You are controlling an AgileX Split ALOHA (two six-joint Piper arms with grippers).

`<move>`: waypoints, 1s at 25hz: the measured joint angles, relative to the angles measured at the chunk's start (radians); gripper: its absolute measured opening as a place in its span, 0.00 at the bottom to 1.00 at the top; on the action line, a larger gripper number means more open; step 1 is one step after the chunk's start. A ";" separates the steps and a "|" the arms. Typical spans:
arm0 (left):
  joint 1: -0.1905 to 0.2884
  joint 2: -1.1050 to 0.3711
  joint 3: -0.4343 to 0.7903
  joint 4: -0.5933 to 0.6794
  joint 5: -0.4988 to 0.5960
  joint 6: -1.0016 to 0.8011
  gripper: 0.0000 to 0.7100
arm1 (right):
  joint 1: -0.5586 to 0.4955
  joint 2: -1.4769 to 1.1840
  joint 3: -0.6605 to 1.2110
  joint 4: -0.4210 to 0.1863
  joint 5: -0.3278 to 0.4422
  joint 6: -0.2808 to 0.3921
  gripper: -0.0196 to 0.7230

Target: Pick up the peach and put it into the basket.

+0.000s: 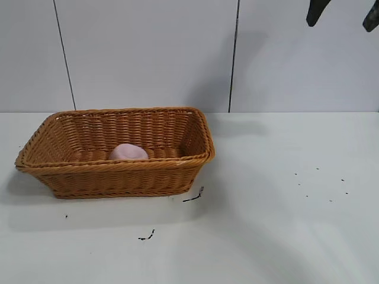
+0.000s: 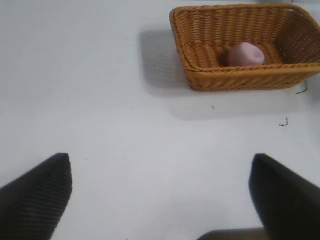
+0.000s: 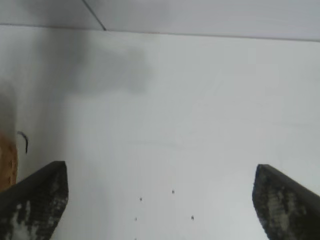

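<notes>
So the biggest thing here is the white table [image 1: 284,236], which takes up pretty much the whole lower part of the exterior view, with a pale panelled wall [image 1: 148,53] behind it. On the left half of the table sits the basket [image 1: 118,180] — big orange-brown wicker, flared sides, braided rim, standing flat and upright. From my left wrist camera I can see it too [image 2: 240,80], well away from my fingers with a soft shadow next to it.

The peach [image 1: 128,152] is inside the basket, resting on the bottom toward the near wall, roughly mid-length. Only its pale pink top shows over the rim from the front; from the left wrist view it's a clear pink lump [image 2: 244,54] on the basket floor.

My right gripper [image 1: 343,15] is way up in the top right corner of the exterior view, high above the table and well apart from the basket. Fingers are spread wide with nothing between them — the right wrist view shows the two dark fingertips [image 3: 35,200] far apart over bare table, with just a sliver of basket at the edge.

My left gripper [image 2: 160,197] doesn't show in the exterior view, but its own camera has it hovering over bare table, fingers also spread wide, holding nothing.

Smallest stuff: a few dark scribbly marks [image 1: 194,196] on the table just in front of the basket, and some tiny specks [image 1: 320,183] off to the right.
</notes>
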 joint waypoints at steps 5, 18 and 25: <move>0.000 0.000 0.000 0.000 0.000 0.000 0.98 | 0.000 -0.315 0.356 0.000 0.000 0.003 0.96; 0.000 0.000 0.000 0.000 0.000 0.000 0.98 | 0.000 -1.164 1.170 -0.001 -0.114 0.003 0.96; 0.000 0.000 0.000 0.000 0.000 0.000 0.98 | 0.000 -1.547 1.373 -0.016 -0.178 0.003 0.96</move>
